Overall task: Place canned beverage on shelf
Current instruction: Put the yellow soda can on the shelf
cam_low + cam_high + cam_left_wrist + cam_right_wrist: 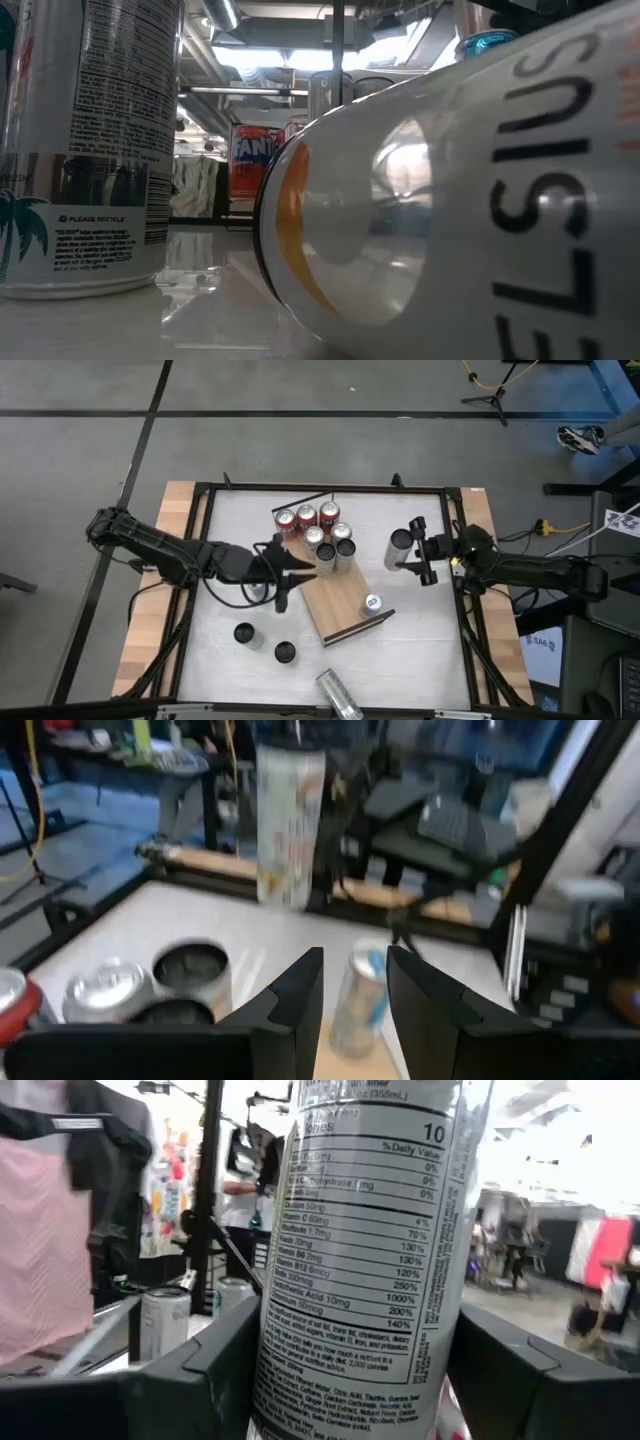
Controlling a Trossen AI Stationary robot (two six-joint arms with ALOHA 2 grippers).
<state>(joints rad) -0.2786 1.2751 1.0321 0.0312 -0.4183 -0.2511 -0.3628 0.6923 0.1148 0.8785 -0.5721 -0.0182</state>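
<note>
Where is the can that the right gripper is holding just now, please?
In the high view the tall silver can sits upright in the right gripper, over the white tabletop at the table's right, just right of the shelf and its clustered cans.

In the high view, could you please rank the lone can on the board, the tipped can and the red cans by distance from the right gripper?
From the right gripper:
1. Lone silver blue-topped can, on the wooden board's near end.
2. Red-topped cans, at the far cluster.
3. Tipped silver can, at the table's front edge.
</note>
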